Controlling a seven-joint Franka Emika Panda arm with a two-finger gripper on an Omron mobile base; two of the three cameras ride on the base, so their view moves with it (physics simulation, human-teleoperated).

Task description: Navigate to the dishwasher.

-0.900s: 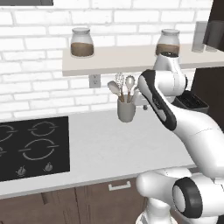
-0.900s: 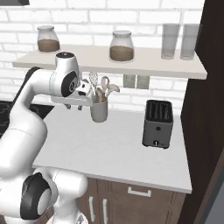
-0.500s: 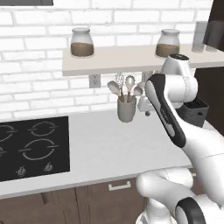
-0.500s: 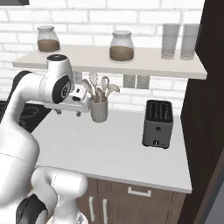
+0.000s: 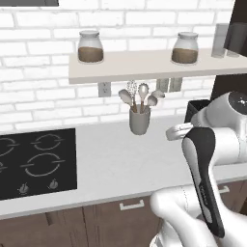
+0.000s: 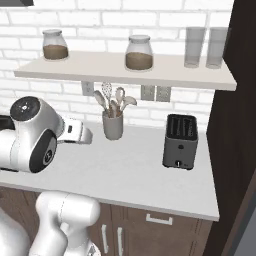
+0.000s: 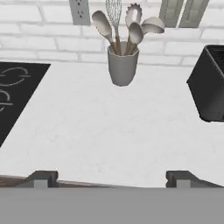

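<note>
Still short of the dishwasher: the base faces a stretch of counter (image 6: 150, 175) with no grey appliance front among what can be seen.

Fingertips (image 7: 41, 178) sit wide apart at 6 o'clock in the hand view, released and holding nothing, aimed at the utensil crock (image 7: 122, 65) at 12 o'clock. Which way the dishwasher lies from the gripper (image 7: 111, 179) cannot be told; below the counter edge there are brown cabinet fronts (image 6: 155, 225) with pale handles, so my guess is that the base must drive sideways along the run. Counted: two jars (image 5: 89, 47) on the shelf (image 6: 165, 70), two glasses (image 6: 195, 46) at its 3 o'clock end, one toaster (image 6: 180, 141) at 3 o'clock of the crock, one cooktop (image 5: 34, 161) at 9 o'clock, one arm.
</note>
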